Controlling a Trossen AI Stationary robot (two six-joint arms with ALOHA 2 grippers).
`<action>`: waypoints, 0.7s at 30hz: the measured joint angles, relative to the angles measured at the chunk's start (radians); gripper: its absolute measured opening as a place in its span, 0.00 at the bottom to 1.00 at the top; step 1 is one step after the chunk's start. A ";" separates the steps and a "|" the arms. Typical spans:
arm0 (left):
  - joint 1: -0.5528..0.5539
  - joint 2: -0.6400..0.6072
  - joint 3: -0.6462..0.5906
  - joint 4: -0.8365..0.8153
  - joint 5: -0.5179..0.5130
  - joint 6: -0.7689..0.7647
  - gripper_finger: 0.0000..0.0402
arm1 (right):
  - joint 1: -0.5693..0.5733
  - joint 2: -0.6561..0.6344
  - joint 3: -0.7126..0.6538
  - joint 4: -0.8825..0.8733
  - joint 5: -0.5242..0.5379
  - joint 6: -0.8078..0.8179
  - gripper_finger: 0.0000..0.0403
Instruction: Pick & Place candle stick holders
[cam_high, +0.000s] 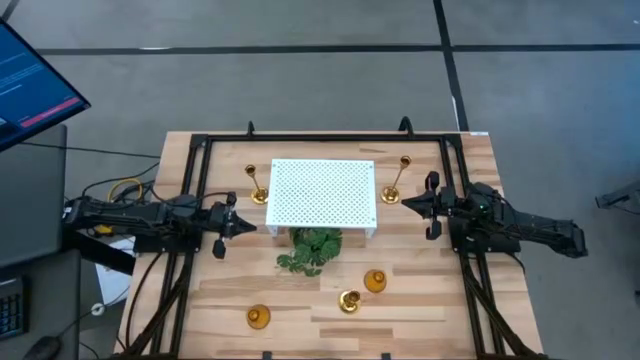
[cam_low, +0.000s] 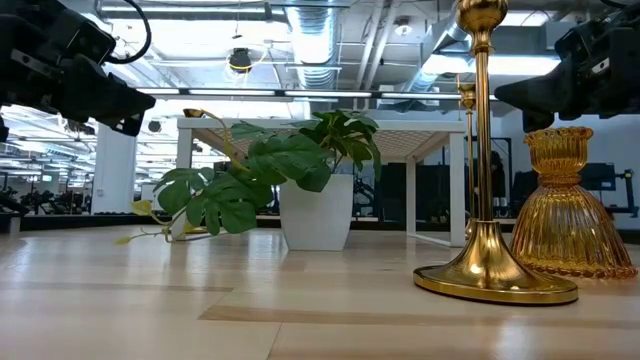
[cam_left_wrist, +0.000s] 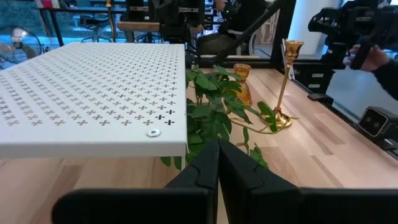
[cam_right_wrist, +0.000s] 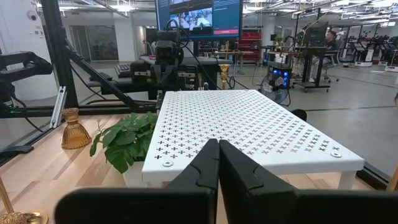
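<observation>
Three tall gold holders stand on their round bases: one left of the white platform (cam_high: 258, 185), one right of it (cam_high: 396, 180), one near the front (cam_high: 349, 300). Two short amber holders (cam_high: 375, 281) (cam_high: 259, 317) stand at the front. My left gripper (cam_high: 245, 227) is shut and empty, left of the platform's near corner, clear of the table. My right gripper (cam_high: 405, 203) is shut and empty, just right of the platform, beside the right tall holder. The left wrist view shows a tall holder (cam_left_wrist: 283, 81) and a short one (cam_left_wrist: 242, 78) beyond the shut fingers (cam_left_wrist: 217, 165).
The white perforated platform (cam_high: 322, 195) stands on legs at the table's middle. A green leafy plant (cam_high: 312, 250) in a white pot (cam_low: 316, 210) sits at its near edge. A black frame (cam_high: 190, 170) runs along the table's sides. A screen (cam_high: 30, 85) stands far left.
</observation>
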 joint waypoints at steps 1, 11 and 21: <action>0.000 0.000 0.000 0.001 0.000 0.002 0.02 | 0.000 0.000 0.000 0.000 0.000 0.000 0.00; 0.000 0.000 0.000 0.006 0.000 0.004 0.02 | 0.000 0.000 0.000 0.000 0.000 0.000 0.00; 0.000 0.000 0.000 0.008 0.000 0.004 0.02 | 0.000 0.000 0.000 0.000 0.000 0.000 0.00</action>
